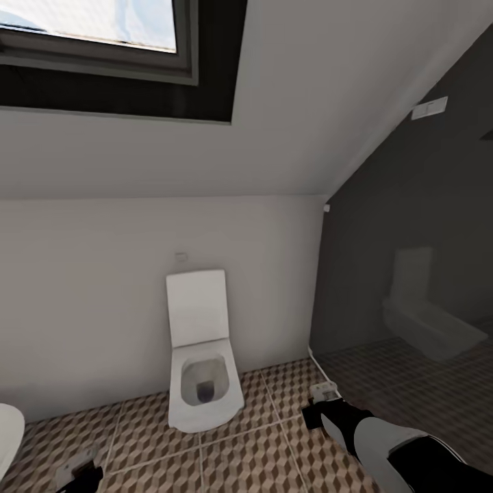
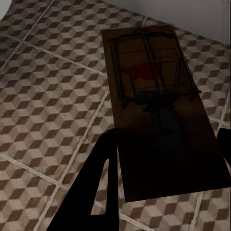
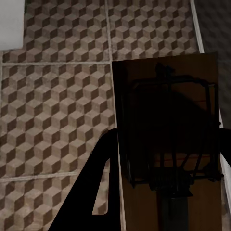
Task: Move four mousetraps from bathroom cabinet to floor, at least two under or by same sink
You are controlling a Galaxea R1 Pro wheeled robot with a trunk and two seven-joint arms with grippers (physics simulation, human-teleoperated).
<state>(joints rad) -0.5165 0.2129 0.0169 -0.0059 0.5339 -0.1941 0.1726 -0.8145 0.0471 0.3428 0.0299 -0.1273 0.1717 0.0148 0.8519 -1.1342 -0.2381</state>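
Landmark: white boxy toilet (image 1: pixel 202 363) with its lid raised, standing against the pale wall on the bathroom floor (image 1: pixel 260 445), whose tiles carry small brown, beige and cream cubes with pale grout lines.

Left hand (image 1: pixel 82 474): low over the floor, to the left of the toilet and nearer the robot; its black fingers (image 2: pixel 103 183) are pinching a flat tan wooden mousetrap (image 2: pixel 154 106) with dark wire parts and a red patch on its plate. In the left wrist view the board juts out beyond the fingers above the tiles, its near half in deep shadow.

Right hand (image 1: pixel 320 409): to the right of the toilet, close to the dark grey wall (image 1: pixel 411 226); its fingers (image 3: pixel 106 183) are pinching a second tan wooden mousetrap (image 3: pixel 166 144), seen in shadow with its wire frame dark against the board. In the head view that trap shows as a small pale piece at the hand's tip.

Sink: a glossy white rounded edge (image 1: pixel 8 438) shows at the far left of the toilet.

Above the toilet: a sloped ceiling with a grey-framed skylight (image 1: pixel 103 34).
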